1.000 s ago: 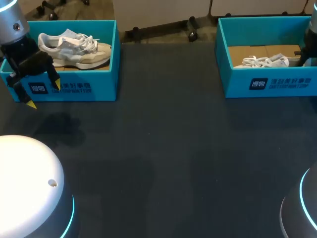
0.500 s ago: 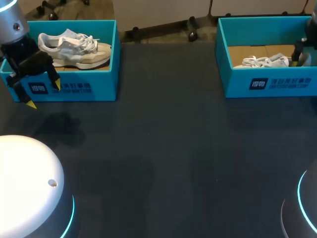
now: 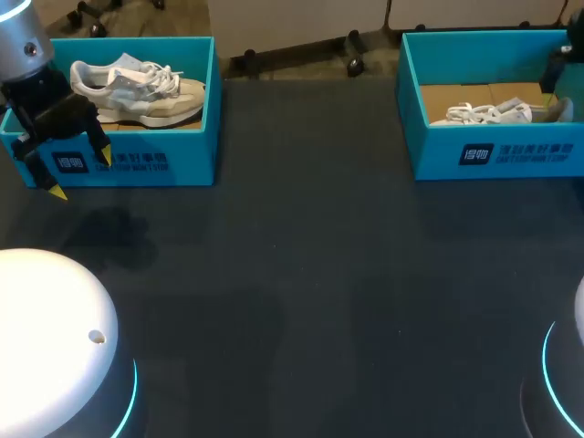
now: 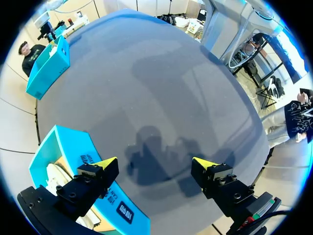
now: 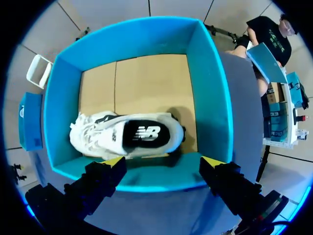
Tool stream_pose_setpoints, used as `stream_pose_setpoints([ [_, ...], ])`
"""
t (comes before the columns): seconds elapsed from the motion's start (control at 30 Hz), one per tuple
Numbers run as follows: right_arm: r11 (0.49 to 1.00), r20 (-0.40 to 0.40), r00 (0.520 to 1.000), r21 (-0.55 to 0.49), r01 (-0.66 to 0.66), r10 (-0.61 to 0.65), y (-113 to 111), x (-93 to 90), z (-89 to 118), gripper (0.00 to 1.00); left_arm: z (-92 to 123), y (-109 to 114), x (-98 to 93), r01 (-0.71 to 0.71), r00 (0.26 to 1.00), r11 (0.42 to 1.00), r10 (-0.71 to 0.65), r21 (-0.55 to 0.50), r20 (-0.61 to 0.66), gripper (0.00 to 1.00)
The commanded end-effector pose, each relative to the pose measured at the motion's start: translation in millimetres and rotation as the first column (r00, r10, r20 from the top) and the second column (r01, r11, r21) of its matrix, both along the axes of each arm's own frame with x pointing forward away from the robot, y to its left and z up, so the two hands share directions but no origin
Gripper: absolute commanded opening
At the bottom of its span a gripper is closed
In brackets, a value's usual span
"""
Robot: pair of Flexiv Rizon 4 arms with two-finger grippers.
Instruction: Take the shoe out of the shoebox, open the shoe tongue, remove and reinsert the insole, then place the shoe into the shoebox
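My left claw (image 3: 81, 173) hangs over the bench's far left corner, by the near left corner of the left shoebox (image 3: 137, 162). Its 2 yellow-tipped fingers are spread wide with nothing between them. My left wrist camera shows the same wide gap in the left claw (image 4: 154, 163), with the dark bench (image 4: 161, 93) and the claw's shadow beneath. 1 finger stands over the near wall of the left shoebox (image 4: 73, 152). Inside that box the left shoe (image 3: 137, 89), a white and beige trainer, stands on its sole with the toe toward the box's right wall.

The right shoebox (image 3: 497, 153) sits at the bench's far right corner, well apart from the left one. The right shoe (image 3: 488, 113) lies in it, close along the near wall, with its white laces toward the box's left side.

My right claw (image 5: 163, 161) hovers above this box, fingers apart and gripping nothing, the 2 tips over the near wall of the right shoebox (image 5: 210, 98). Looking down past them I see the right shoe (image 5: 127, 134) from above. Its dark insole (image 5: 146, 133) shows in the opening, and the shoe touches neither finger. The box's brown cardboard floor shows beyond the shoe.
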State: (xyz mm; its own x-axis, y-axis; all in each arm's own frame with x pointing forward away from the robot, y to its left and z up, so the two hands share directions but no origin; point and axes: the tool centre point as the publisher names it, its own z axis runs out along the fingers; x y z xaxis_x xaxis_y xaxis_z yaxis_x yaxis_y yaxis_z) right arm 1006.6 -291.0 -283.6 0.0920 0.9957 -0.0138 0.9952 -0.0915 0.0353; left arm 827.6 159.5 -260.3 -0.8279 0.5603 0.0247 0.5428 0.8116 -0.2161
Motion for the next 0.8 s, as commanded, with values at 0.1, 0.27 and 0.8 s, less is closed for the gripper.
stream_pose_setpoints([
  [0.1,1.000,0.005,1.000,0.004,0.007,-0.007,10.3,-28.8,26.8,1.00,0.4,0.5,0.2,0.001,1.000,1.000,-0.001,0.002,0.000,1.00],
  [0.27,1.000,0.008,1.000,0.014,0.015,-0.015,22.9,-50.7,37.2,1.00,0.4,0.5,0.2,0.001,1.000,1.000,-0.001,0.002,0.000,1.00],
  [0.8,0.993,0.011,0.997,0.094,0.072,-0.073,59.7,-114.7,51.0,1.00,0.4,0.5,0.2,0.001,1.000,1.000,-0.001,0.002,0.000,1.00],
])
